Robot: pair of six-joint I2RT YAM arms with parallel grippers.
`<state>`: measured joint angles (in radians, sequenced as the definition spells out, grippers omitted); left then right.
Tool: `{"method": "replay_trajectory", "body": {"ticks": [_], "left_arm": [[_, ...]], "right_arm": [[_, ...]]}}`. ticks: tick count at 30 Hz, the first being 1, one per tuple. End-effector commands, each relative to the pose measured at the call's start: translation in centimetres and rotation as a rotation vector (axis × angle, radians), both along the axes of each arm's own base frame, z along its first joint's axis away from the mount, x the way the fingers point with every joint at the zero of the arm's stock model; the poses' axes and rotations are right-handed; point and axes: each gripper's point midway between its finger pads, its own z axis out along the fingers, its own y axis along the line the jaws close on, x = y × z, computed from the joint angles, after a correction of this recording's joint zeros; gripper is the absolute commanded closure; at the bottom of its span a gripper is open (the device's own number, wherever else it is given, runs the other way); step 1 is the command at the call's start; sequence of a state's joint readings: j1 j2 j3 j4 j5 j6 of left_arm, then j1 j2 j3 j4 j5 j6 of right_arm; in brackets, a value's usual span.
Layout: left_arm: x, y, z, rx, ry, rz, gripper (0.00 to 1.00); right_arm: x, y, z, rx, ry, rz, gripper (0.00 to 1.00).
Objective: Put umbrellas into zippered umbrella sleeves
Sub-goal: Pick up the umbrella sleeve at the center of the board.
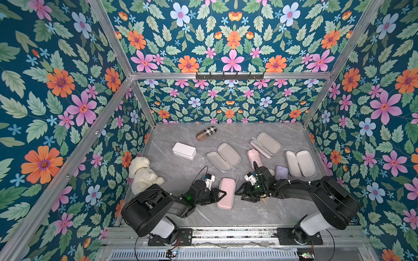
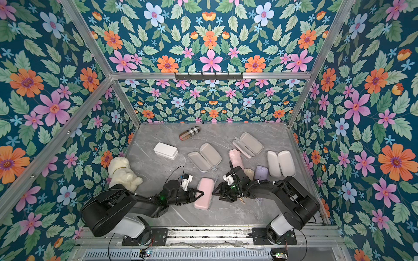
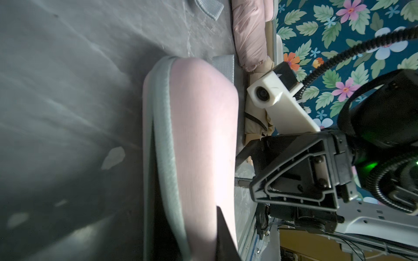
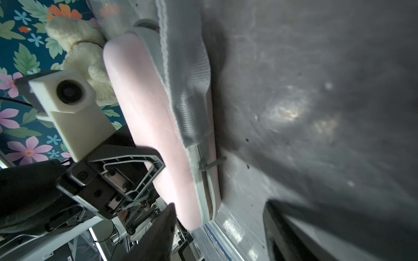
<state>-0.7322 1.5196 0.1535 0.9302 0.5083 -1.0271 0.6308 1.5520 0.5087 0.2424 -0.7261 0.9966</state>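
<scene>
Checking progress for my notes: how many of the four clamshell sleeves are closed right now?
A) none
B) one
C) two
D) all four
B: only the pink sleeve at the front is shut; the other three sleeves lie open with their grey-beige insides up.

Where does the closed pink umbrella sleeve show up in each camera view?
Top view: closed pink sleeve near the table's front, centre.
Top view: same spot.
Left wrist: close up, filling the middle.
Right wrist: close up, zipper pull showing.
Shared landmark: grey marble table beneath it in all four.
</scene>
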Motion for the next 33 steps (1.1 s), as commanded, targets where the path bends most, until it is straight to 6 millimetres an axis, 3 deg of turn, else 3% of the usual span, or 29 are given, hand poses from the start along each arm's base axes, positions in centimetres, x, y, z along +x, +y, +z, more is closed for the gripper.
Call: {"method": "replay_trajectory", "body": {"ticks": [1,4,5,10,13,18,21,27,33], "left_arm": [[-1.1,0.6,-1.9,0.013,0.133,0.022,0.91],[-1.2,0.4,-2.0,-0.013,0.157,0.021,0.94],[-1.2,0.2,-1.8,-0.033,0.165,0.024,0.95],[-0.9,-0.5,-0.6,-0.117,0.173,0.032,0.98],[-0.6,-0.8,-0.1,-0.145,0.167,0.034,0.98],[-0.3,-1.1,0.7,-0.173,0.154,0.026,0.96],[0.1,-0.9,1.8,-0.199,0.132,0.031,0.84],[0.7,-0.1,2.8,-0.105,0.068,0.026,0.53],[1.6,2.7,3.6,0.003,-0.018,0.082,0.28]], "right_arm": [[0.7,0.9,-0.2,0.005,-0.032,-0.010,0.38],[1.3,2.0,-0.5,0.030,-0.042,-0.010,0.38],[1.3,2.1,-1.7,0.023,-0.012,-0.016,0.39],[1.9,3.4,-2.0,0.072,-0.019,-0.041,0.49],[2.3,3.9,-1.3,0.110,-0.042,-0.047,0.60],[2.6,4.0,-0.4,0.142,-0.082,-0.060,0.90],[2.6,3.9,0.2,0.157,-0.105,-0.061,1.00],[2.9,3.4,0.4,0.188,-0.110,-0.075,1.00],[3.3,2.8,2.1,0.251,-0.125,-0.071,1.00]]}}
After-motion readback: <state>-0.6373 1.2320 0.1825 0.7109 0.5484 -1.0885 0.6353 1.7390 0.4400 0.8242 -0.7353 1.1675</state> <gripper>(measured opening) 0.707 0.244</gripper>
